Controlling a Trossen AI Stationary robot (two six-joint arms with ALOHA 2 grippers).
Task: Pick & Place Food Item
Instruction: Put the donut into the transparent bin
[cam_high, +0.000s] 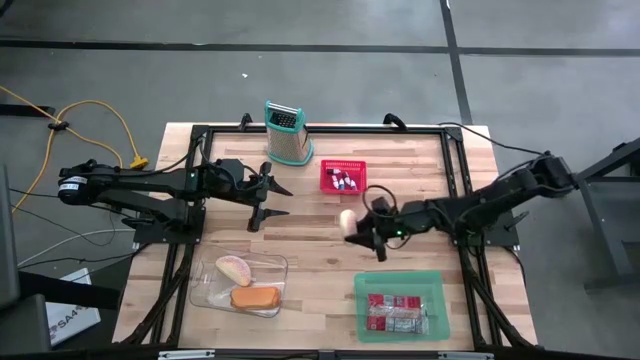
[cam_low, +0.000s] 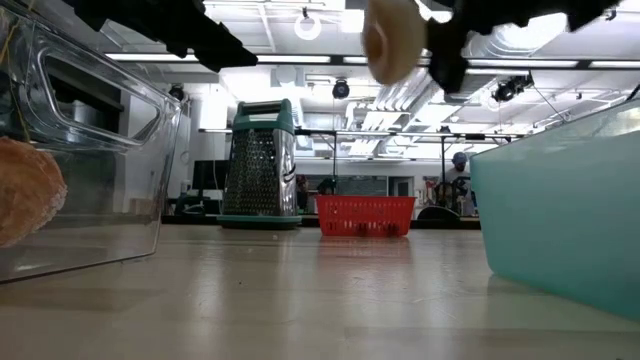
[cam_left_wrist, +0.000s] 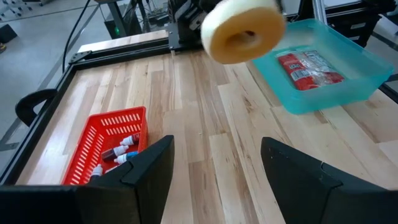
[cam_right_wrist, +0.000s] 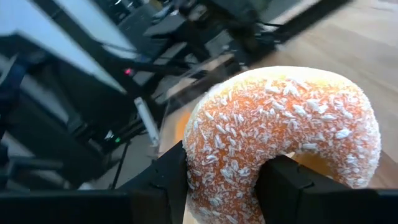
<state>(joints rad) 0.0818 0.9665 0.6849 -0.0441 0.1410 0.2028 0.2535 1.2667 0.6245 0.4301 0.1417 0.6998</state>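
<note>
At the left of the counter (cam_high: 320, 245), the left end effector (cam_high: 268, 198) is held with its fingers spread apart and nothing between them, pointed toward the middle of the counter. In front of the left arm, near the front left corner, a clear tray (cam_high: 205, 285) is seen with two food pieces already in it. A metal grater (cam_high: 285, 132) stands at the back, and a red basket (cam_high: 343, 177) of small bottles sits just to its right.

Right of centre, the doughnut (cam_high: 348, 221) is gripped by the right end effector (cam_high: 360, 228), whose fingers are closed across the ring. In the low view it is seen well clear of the counter, held on edge with its hole facing sideways.

The clear tray lies to the left of and in front of the held doughnut, so a carry leftward and forward is judged to be needed if that tray is the goal. The teal bin (cam_high: 400, 305) of packets sits nearer, directly in front of the right arm.
</note>
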